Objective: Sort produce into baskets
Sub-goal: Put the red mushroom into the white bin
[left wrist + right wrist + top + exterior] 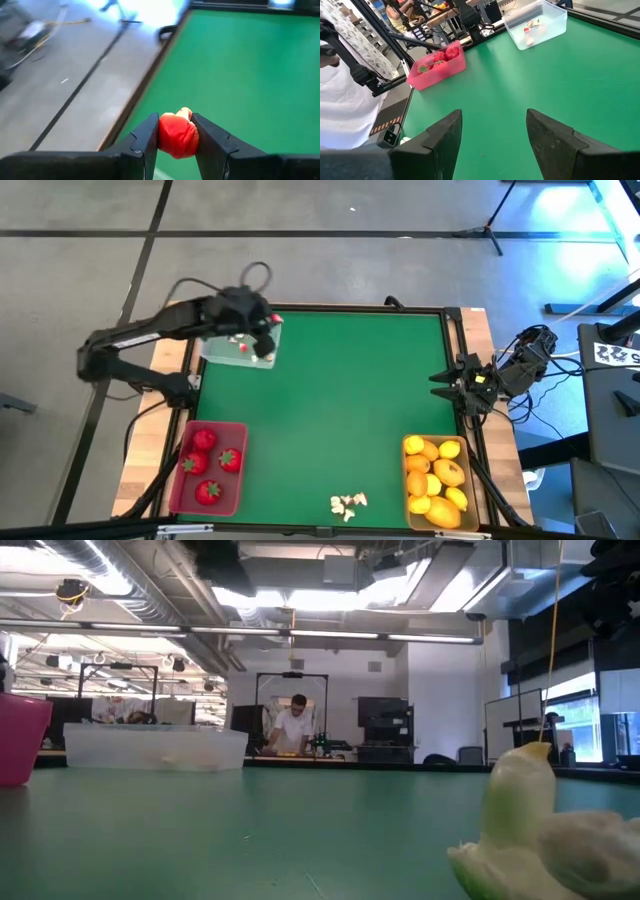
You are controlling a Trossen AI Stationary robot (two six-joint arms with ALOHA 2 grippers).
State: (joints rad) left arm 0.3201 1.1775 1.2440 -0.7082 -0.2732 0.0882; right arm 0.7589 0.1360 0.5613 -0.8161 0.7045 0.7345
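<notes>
My left gripper [268, 330] hangs over the far-left corner of the table, above the clear tray [240, 342], and is shut on a small red-and-white bit [177, 135]. The clear tray holds a few tiny bits [530, 27]. The pinkish-red tray [208, 465] at the near left holds several strawberries. The tan-yellow tray [437, 478] at the near right holds several yellow lemons and orange fruits. A few white bits [348, 503] lie on the green mat near the front edge and show close up in the low view [530, 830]. My right gripper [492, 125] is open and empty at the table's right edge [462, 385]. My left gripper pinches the red-and-white bit by its two sides [162, 132] between its two fingers. The bit sits between the fingers' free ends, red body below and a pale tip [185, 112] showing on top. It is lifted clear of the mat.
The middle of the green mat [340, 400] lies between the three trays. A black rim [478, 350] frames the mat. Cables and a stand sit beyond the right edge. A person [292, 725] works at a bench far behind the table.
</notes>
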